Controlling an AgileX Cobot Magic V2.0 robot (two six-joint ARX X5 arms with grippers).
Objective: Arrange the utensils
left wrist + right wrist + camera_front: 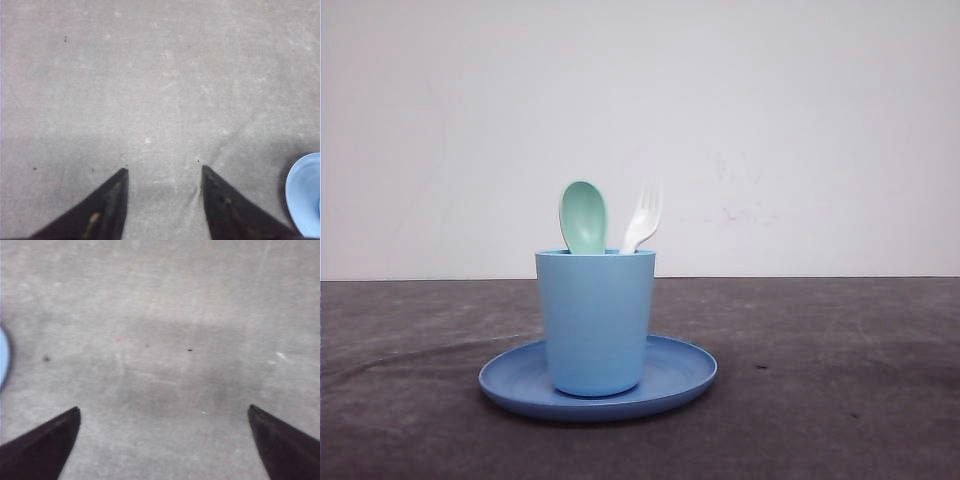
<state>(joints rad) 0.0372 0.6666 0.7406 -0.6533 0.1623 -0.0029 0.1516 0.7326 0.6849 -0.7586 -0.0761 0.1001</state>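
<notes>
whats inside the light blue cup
Standing in the light blue plastic cup: a pale mint-green plastic spoon, bowl up, and a small white plastic fork, tines up. Their handles and the cup's inside are hidden by its wall.

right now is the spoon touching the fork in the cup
Apart above the rim: the front view shows wall between the spoon and fork. Inside the cup, cannot tell.

Dark grey table, seemingly cloth-covered, bears a round blue plate directly
</notes>
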